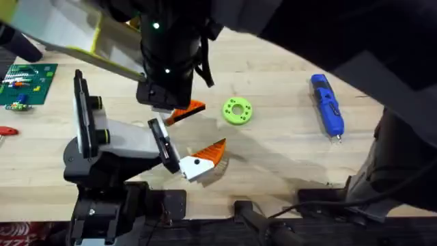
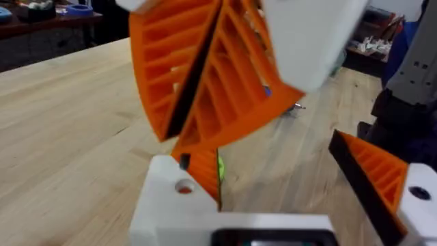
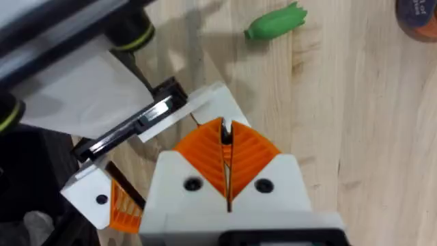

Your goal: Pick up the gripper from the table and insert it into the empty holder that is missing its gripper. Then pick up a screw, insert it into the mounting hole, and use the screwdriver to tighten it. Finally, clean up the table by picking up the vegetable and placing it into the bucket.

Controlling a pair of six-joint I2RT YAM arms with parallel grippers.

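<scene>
right gripper clenched at the holder's tip, finger part beside it

you had the right gripper (image 3: 225, 130) reached across to the middle of the table (image 1: 273, 164), with its two orange ribbed pads pressed flat together and a small dark screw between their tips. its tips pointed at the black-and-white bracket tip of the holder (image 1: 119, 140), close to it but apart.

the gripper (image 1: 201, 162), orange fin on a white base, lay right against that bracket tip on the far side, under the right gripper's tips. you could not tell from these views whether it was seated in the holder or only resting beside it.

for your left gripper (image 2: 203, 171), the views showed it was released.

the blue screwdriver (image 1: 328, 106) lay well apart, to the right, bit pointing towards the arm bases. a green ring (image 1: 237, 111) sat between it and the right gripper. the green vegetable (image 3: 276, 22) lay on the bare wood beyond the holder in the right wrist view. a green circuit board (image 1: 26, 82) sat at the far left edge.
</scene>
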